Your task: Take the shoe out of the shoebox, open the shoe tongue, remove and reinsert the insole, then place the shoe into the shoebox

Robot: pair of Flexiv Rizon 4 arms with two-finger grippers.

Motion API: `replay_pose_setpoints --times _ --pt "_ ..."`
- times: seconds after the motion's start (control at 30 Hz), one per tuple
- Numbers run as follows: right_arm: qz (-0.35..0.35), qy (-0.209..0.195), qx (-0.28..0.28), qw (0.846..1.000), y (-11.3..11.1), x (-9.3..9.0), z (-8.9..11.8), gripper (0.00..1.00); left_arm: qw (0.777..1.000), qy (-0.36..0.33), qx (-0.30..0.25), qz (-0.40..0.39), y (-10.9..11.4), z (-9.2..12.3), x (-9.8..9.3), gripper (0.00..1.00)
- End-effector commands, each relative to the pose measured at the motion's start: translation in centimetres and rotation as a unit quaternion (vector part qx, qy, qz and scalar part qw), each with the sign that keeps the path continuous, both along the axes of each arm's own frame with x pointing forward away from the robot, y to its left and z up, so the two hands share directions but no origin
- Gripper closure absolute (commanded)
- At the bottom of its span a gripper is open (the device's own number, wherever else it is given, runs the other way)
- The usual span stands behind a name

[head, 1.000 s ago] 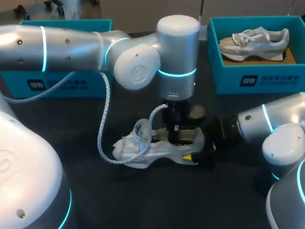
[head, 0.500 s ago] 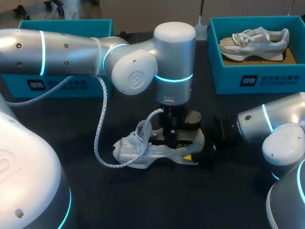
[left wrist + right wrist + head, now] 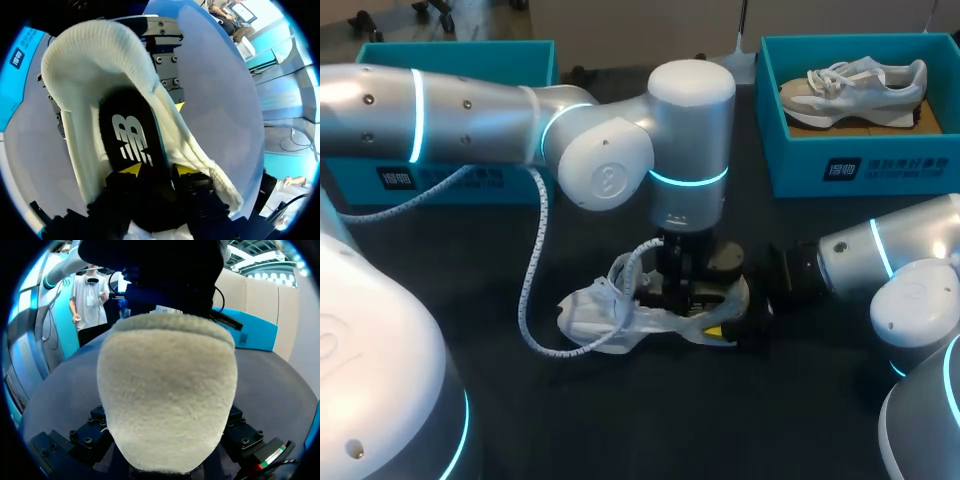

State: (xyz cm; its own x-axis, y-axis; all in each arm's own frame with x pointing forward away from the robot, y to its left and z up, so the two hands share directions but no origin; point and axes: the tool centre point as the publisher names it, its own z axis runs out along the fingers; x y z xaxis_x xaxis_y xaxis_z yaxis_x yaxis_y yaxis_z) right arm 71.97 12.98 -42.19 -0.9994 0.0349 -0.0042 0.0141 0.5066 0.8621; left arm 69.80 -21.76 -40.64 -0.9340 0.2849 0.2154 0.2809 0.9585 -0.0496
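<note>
Shoe: a white and grey shoe [image 3: 610,318] stood upright at the middle of the black table [image 3: 650,420], toe to the left, heel to the right.
Insole: the black insole [image 3: 131,135] sat inside the shoe.
Left gripper: the left gripper [image 3: 158,170] reached down into the shoe's opening, its yellow tips at the insole; whether it gripped could not be told.
Right gripper: the right gripper [image 3: 728,305] came in low from the right and clamped the shoe's heel from both sides.
Boxes: a teal left box [image 3: 440,180] stood at the far left; a teal right box [image 3: 860,165] at the far right held a second shoe [image 3: 855,85].
</note>
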Motion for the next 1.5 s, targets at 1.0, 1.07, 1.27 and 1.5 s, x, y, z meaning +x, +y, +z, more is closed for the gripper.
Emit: replay_pose_setpoints --times 1.0,1.07,1.27,1.5 --pt "-0.001 0.000 -0.003 1.000 0.2 -0.1 0.0 1.00 0.997 -0.057 -0.019 0.049 2.0 0.7 2.9 1.00" --pt "-0.001 0.000 -0.003 1.000 0.2 -0.1 0.0 1.00 0.997 -0.056 -0.021 0.052 2.2 1.2 2.9 1.00" --pt "-0.001 0.000 -0.003 1.000 0.2 -0.1 0.0 1.00 0.996 -0.049 -0.030 0.064 2.8 2.8 3.1 1.00" --pt "-0.001 0.000 -0.003 1.000 0.2 -0.1 0.0 1.00 0.996 -0.037 -0.046 0.073 3.3 4.7 3.4 1.00"
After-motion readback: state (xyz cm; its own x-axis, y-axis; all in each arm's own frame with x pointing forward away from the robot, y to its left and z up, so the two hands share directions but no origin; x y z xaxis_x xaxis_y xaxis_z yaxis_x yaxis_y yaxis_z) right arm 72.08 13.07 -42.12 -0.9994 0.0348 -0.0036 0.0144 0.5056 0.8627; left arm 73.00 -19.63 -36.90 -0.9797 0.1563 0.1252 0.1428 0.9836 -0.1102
